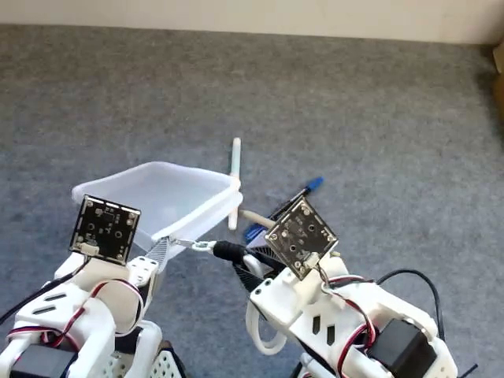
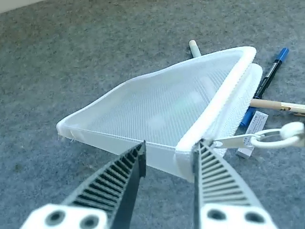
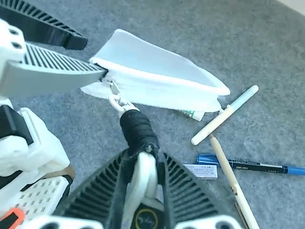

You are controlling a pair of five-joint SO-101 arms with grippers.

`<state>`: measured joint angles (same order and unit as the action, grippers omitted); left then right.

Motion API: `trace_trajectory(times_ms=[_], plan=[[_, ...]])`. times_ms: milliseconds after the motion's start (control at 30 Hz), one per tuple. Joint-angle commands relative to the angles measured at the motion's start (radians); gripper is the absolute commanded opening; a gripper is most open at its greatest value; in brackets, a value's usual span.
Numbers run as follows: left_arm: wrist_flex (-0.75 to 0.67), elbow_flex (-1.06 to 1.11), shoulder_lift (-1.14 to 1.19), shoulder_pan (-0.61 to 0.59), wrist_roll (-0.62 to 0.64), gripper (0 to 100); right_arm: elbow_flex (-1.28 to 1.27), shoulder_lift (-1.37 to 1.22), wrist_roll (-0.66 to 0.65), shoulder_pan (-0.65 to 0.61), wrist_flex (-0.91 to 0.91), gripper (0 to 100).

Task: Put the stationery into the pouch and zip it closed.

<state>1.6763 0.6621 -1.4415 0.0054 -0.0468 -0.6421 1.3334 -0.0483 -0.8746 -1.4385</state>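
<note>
Jaws of the left gripper [image 2: 170, 145] are standing partway apart in the left wrist view. They are straddling the zip-end corner of the white mesh pouch [image 2: 162, 105], and only one tip is touching it. The gripper seems to be about to pin that corner so that the pouch is not sliding when the zip is pulled. The zip pull [image 2: 236, 141] is sticking out just beside that corner. Past the pouch's far edge, a blue pen [image 2: 271, 71], a beige pen [image 2: 279, 105] and a white pen [image 2: 194, 47] are lying on the grey worktop [image 2: 71, 57], so the stationery is waiting outside the pouch.

In the right wrist view, the right gripper [image 3: 143, 160] is clamping tight on the black cord [image 3: 138, 131] clipped to the zip pull, probably because the cord is giving it a thicker handle than the small tab. The cord is running straight to the pouch's corner and looking taut. A small white block [image 3: 200, 170] is lying near the pens, apart from the pouch.

In the high view, the pouch is sitting tilted, with the white pen crossing just beside its far corner and the cord leading away from its near corner. Whether the zip is open I cannot tell.
</note>
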Motion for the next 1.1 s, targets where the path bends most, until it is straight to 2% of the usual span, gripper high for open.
trace_trajectory(times_ms=[0, 200, 500, 633, 1000, 1067], plan=[[0.034, 0.002, 0.016, -0.024, -0.091, 14, 0.082, 0.025, -0.003, 0.010, -0.016, 0.4], [0.034, 0.002, 0.018, -0.024, -0.158, 5, 0.081, 0.025, -0.002, -0.051, -0.016, 0.4], [0.026, 0.085, 0.018, -0.027, -0.158, 5, 0.077, 0.025, -0.002, -0.051, -0.013, 0.4], [0.026, 0.088, 0.018, -0.024, -0.158, 0, 0.077, 0.025, -0.002, -0.051, -0.013, 0.4], [0.026, 0.085, 0.018, -0.030, -0.155, 1, 0.077, 0.025, -0.002, -0.047, -0.012, 0.4], [0.026, 0.085, 0.018, -0.030, -0.155, 1, 0.077, 0.025, -0.002, -0.015, -0.012, 0.4]])
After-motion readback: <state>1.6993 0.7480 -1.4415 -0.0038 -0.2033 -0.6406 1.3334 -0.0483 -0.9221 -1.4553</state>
